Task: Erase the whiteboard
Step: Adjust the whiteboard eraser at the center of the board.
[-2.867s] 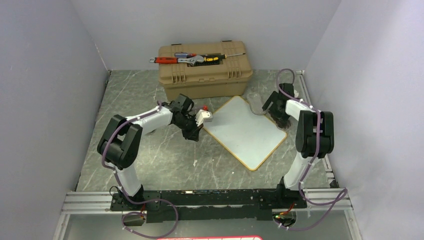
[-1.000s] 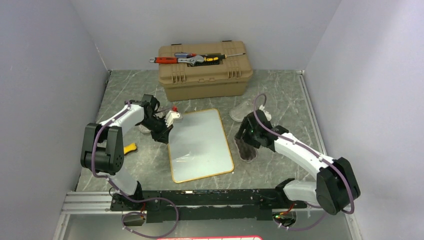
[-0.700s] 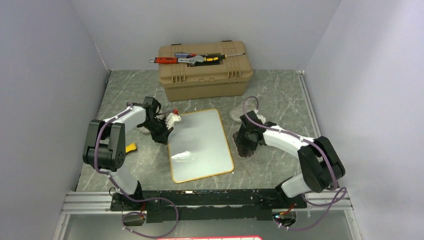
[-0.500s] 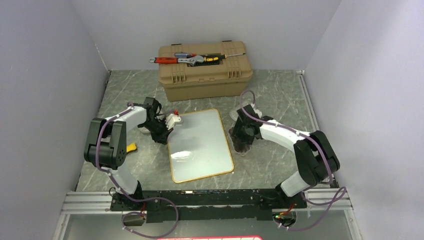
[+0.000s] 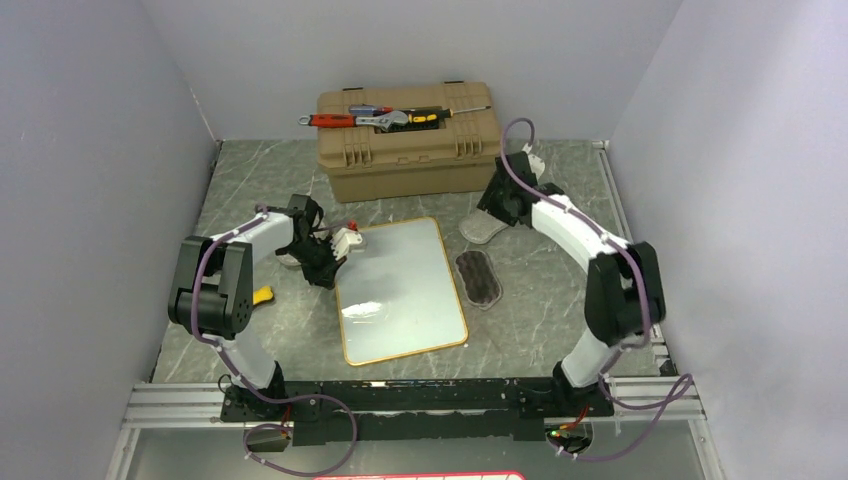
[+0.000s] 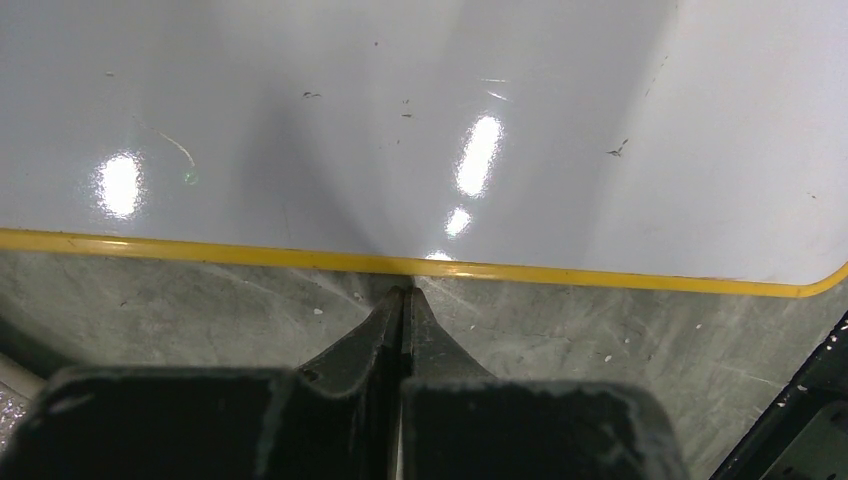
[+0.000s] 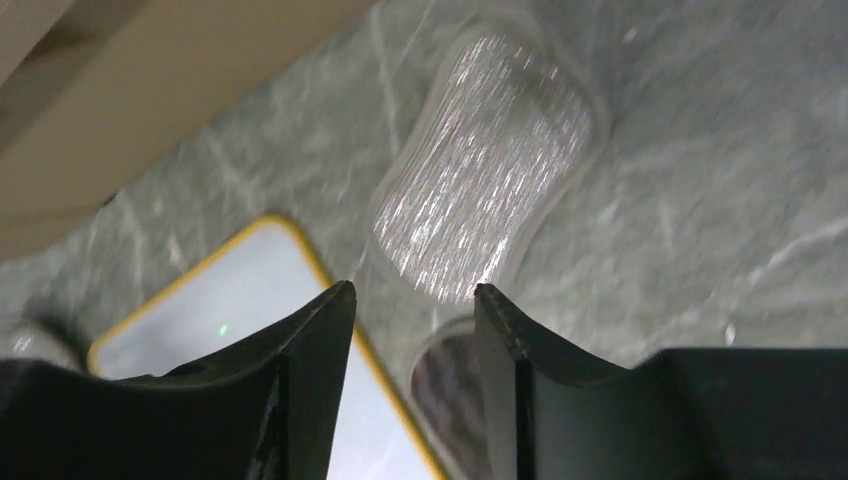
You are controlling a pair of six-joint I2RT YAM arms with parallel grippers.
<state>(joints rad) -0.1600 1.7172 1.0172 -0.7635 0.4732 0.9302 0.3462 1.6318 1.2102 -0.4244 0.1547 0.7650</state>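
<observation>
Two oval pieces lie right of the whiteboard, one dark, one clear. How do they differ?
The dark pad is opaque and matte; the clear piece is see-through and glints. The dark pad lies beside the right edge of the whiteboard, nearer the arm bases; the clear piece lies farther back, near the toolbox, just ahead of the right arm's open fingers. Both are similar waisted ovals lying flat, neither held.

Whiteboard (image 5: 402, 292) flat on the table (image 5: 540, 312), left claw (image 5: 328, 265) at its left edge, dark pad (image 5: 478, 278) just right of it, right claw (image 5: 498, 206) beside a clear cover (image 5: 482, 230) near the toolbox (image 5: 410, 165).
</observation>
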